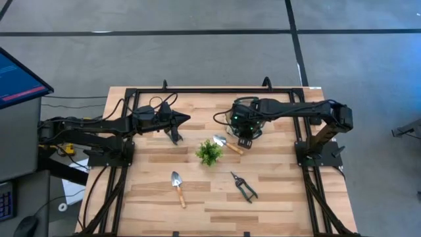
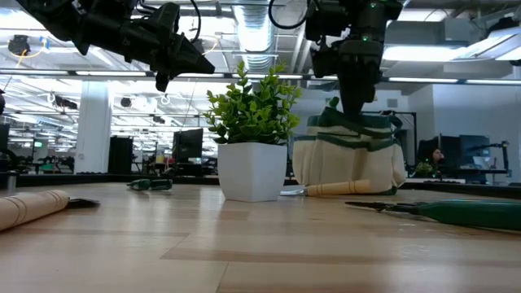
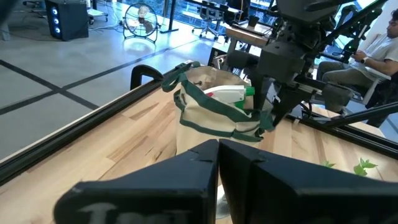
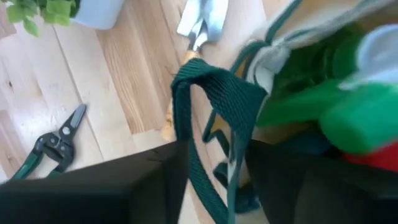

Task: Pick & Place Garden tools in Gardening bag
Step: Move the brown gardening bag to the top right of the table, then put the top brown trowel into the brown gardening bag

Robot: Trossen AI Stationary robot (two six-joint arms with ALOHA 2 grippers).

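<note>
Loop handle (image 4: pixel 211 93) of the gardening bag (image 2: pixel 346 155), back-right on the desk (image 1: pixel 283 197), straddled by the right gripper (image 4: pixel 216 152), jaws parted, spray bottle (image 4: pixel 348 118) already inside; best raised straight, clear of that strap, before seeking the trowel (image 1: pixel 227 143); left gripper (image 3: pixel 219 146) hovered clenched.

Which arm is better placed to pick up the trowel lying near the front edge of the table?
Probably the left: its gripper hangs free, on the trowel's side. The right gripper is busy over the bag.
</note>
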